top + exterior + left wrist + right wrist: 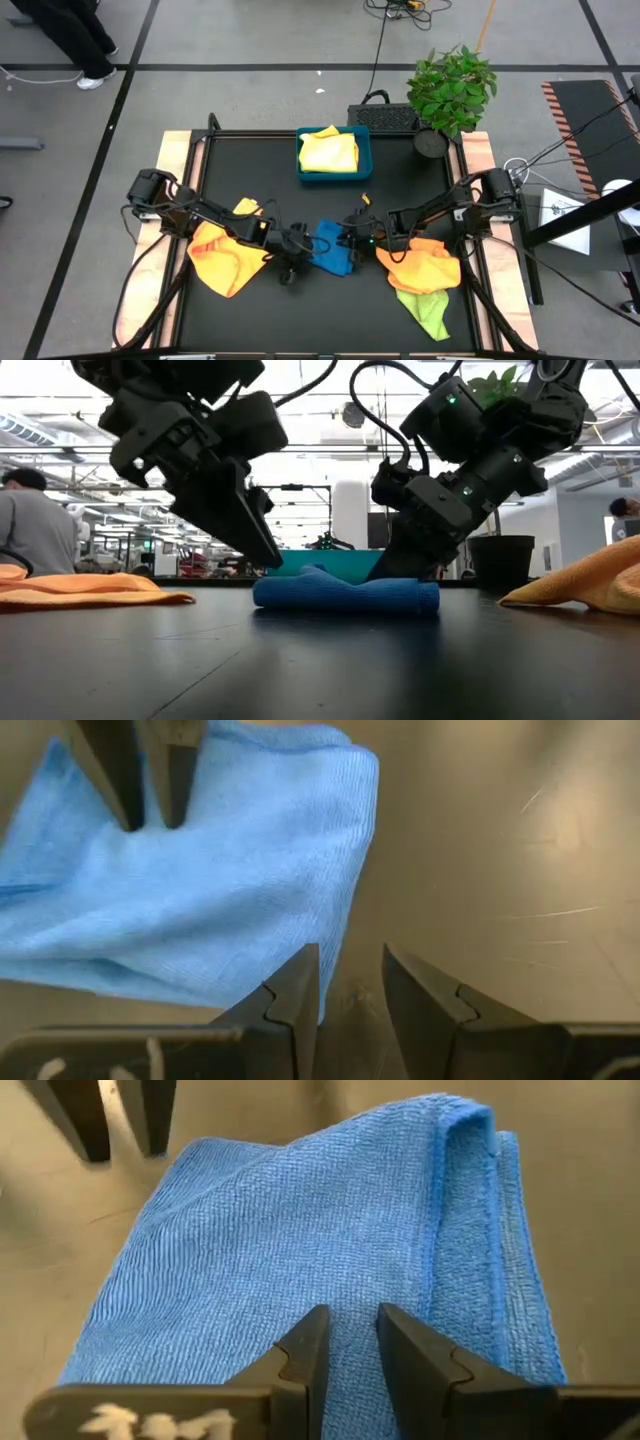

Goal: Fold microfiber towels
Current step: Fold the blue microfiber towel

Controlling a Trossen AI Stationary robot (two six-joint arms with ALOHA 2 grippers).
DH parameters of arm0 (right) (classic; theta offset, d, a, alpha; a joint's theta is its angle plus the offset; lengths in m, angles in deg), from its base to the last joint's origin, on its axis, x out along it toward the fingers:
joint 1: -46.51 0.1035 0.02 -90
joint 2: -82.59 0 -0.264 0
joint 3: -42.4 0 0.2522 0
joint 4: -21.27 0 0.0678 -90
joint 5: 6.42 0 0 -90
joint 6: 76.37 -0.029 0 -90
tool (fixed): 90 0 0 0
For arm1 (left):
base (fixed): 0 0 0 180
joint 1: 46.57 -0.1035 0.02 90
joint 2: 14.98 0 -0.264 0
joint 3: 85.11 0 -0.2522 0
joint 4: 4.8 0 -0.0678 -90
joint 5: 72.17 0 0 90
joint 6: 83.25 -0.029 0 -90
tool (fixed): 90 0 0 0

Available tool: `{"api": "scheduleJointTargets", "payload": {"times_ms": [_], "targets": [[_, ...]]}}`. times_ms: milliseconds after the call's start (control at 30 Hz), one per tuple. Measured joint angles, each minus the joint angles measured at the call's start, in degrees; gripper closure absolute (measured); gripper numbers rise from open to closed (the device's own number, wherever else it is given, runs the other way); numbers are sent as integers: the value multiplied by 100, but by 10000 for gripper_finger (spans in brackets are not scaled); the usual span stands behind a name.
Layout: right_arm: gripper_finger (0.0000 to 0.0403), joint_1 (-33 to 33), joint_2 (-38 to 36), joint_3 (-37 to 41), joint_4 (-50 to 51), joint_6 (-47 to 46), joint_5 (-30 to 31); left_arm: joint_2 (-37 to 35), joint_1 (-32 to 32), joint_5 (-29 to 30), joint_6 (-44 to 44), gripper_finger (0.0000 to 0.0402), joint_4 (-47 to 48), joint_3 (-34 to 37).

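blue towel (330, 1250) fills right wrist view, right gripper (348, 1330) fingers nearly together, pressed onto its top surface; pinch on cloth likely, can't confirm. left gripper (350, 975) fingers slightly apart, empty, at towel's edge over bare table (500, 850).

progress: blue towel folded compact at table centre, not yet in blue tray (334, 172). pale yellow towel (329, 150) already in tray, beyond blue towel. left: orange towel (222, 255) on left-arm side, orange towel (425, 262) plus lime green towel (428, 310) on right-arm side, all crumpled.

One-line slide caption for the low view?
Both grippers, left and right, flank the folded blue towel.
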Motion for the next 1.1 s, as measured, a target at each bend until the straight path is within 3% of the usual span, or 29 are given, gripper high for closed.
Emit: {"api": "scheduleJointTargets", "payload": {"times_ms": [200,433,667,967,1100], "targets": [[323,-68,-2,-3,9,-66,-9,270,59,-4,86,286,82,4],[323,-68,-2,-3,50,-83,-21,23,53,36,-162,286,-440,-42],[323,-68,-2,0,160,-145,-20,15,-65,882,-456,286,-249,19],[323,-71,-4,-5,343,-210,-11,335,-93,164,-259,287,111,7],[323,-71,-4,-5,363,-210,-13,344,19,222,-219,286,144,8]]}}
